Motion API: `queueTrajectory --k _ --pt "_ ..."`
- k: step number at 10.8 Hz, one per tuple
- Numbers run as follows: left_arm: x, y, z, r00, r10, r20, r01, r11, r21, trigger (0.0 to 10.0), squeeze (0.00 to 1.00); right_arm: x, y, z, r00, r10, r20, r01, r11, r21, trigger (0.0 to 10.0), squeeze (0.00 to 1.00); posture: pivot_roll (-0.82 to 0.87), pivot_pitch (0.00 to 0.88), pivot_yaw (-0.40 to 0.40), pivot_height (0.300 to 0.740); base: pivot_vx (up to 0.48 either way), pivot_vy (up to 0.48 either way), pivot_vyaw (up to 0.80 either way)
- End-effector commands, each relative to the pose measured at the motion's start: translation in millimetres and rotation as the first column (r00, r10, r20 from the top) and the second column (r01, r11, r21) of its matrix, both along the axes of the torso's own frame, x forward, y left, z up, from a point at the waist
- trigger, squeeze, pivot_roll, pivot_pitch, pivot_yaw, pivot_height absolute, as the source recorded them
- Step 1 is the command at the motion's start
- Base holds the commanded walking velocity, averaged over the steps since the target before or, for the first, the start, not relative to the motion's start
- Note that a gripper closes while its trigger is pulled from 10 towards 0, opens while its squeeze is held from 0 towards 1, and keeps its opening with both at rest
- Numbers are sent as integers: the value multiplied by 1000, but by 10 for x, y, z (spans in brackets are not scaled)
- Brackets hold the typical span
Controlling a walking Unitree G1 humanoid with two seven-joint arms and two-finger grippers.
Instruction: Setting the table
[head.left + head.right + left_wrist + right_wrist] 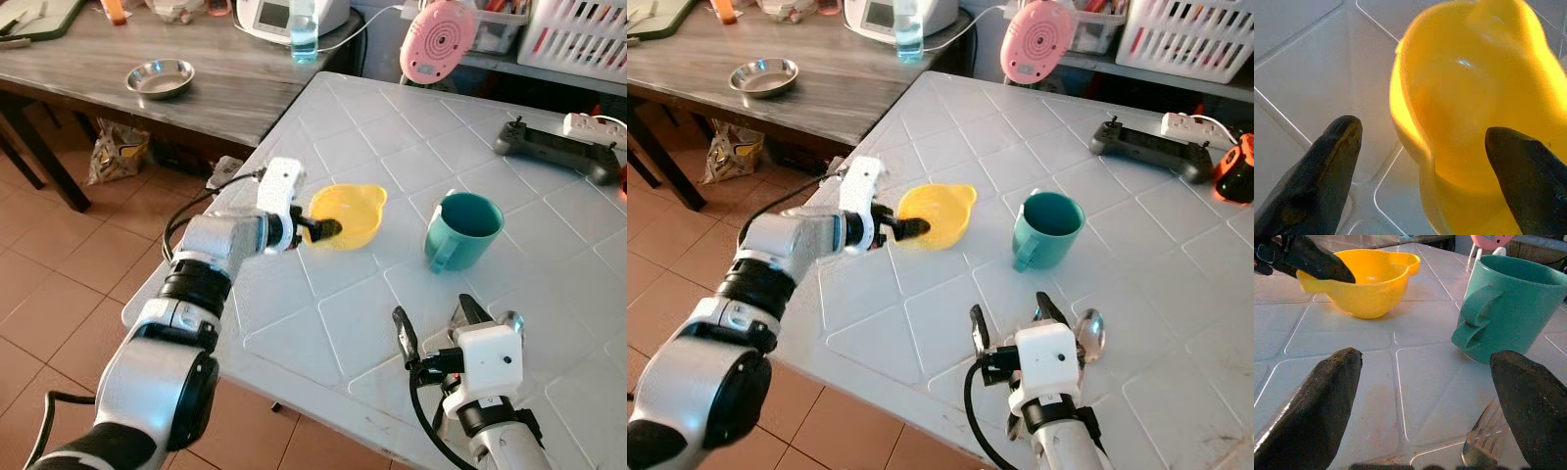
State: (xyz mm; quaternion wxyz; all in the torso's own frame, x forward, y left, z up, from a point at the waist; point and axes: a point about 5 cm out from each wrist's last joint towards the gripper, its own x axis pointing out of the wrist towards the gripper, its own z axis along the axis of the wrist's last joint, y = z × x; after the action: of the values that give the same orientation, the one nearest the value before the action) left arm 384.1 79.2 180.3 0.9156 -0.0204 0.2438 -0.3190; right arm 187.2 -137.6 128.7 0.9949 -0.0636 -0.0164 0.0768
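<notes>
A yellow bowl (355,213) with a spout sits on the white table (509,323). My left gripper (326,229) is open at the bowl's near-left rim. In the left wrist view the yellow bowl (1469,98) has its wall between the two spread fingers (1334,161), one outside and one inside. A teal mug (464,229) stands upright to the right of the bowl, handle toward me. My right gripper (435,328) hovers open near the table's front edge, in front of the mug. A metal fork (1483,443) and spoon (1089,333) lie just under and beside it.
A black game controller (554,147) and an orange object (1236,168) lie at the far right. A pink round device (437,39) and white basket (578,34) stand behind. The wooden table to the left holds a steel bowl (160,78) and bottle (304,29).
</notes>
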Motion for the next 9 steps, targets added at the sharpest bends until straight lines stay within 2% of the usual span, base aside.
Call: queueTrajectory --k 1,2,3,9 --pt "-27 26 -36 1000 0 -15 0 1000 4 10000 0 -17 22 -20 1000 9 -9 -9 1000 2 10000 0 5 131 30 740 0 0 0" --pt "-41 18 -50 1000 -2 -19 2 1000 -24 2235 0 -20 21 -20 1000 7 -10 -6 1000 3 10000 0 4 132 29 740 0 0 0" --pt "-46 -8 -12 1000 -16 -15 15 998 -59 0 0 -19 21 -17 1000 6 -11 -6 1000 2 10000 0 2 133 27 740 0 0 0" --pt "-55 2 -3 1000 -17 -8 17 997 -74 0 0 -11 27 -17 1000 9 -10 -9 1000 -4 10000 0 3 132 26 740 0 0 0"
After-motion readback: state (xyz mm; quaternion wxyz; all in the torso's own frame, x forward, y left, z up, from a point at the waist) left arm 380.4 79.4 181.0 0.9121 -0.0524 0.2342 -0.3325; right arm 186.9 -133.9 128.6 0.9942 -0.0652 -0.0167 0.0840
